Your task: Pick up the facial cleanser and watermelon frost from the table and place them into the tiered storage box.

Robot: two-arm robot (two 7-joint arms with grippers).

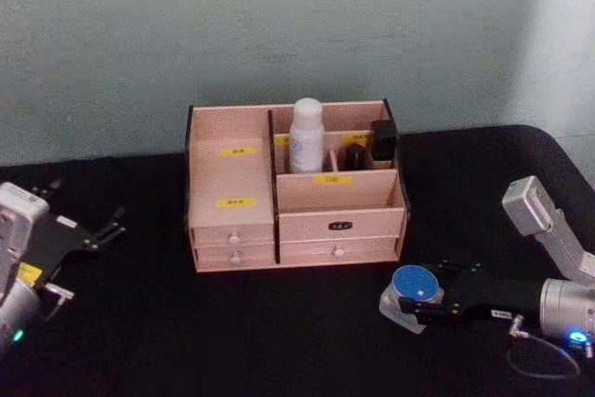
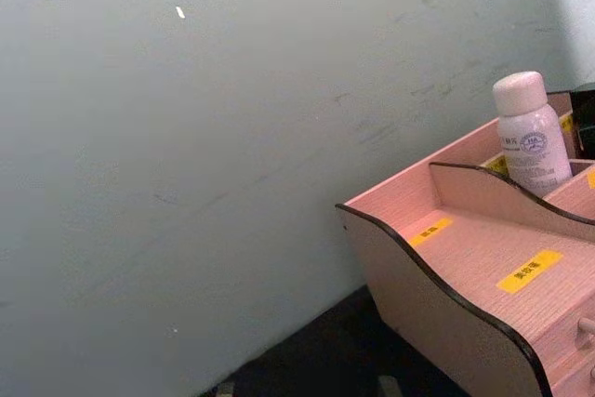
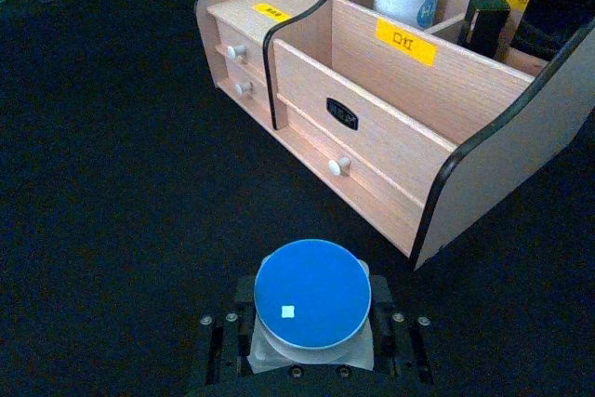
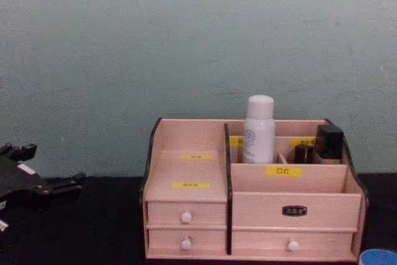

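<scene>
The right hand (image 1: 409, 302) pinches the blue-lidded watermelon frost (image 3: 312, 293) near the tiered storage box's (image 1: 339, 211) right front corner. At the tabletop's (image 1: 232, 341) left, the left hand (image 1: 110, 226) sits spread. The facial cleanser (image 1: 306, 135) stands upright in a rear compartment.

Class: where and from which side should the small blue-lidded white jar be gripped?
Grip the small round blue-lidded white jar across its white sides below the lid, low from the robot's right, as the right gripper does: the flat lid offers no hold.
</scene>
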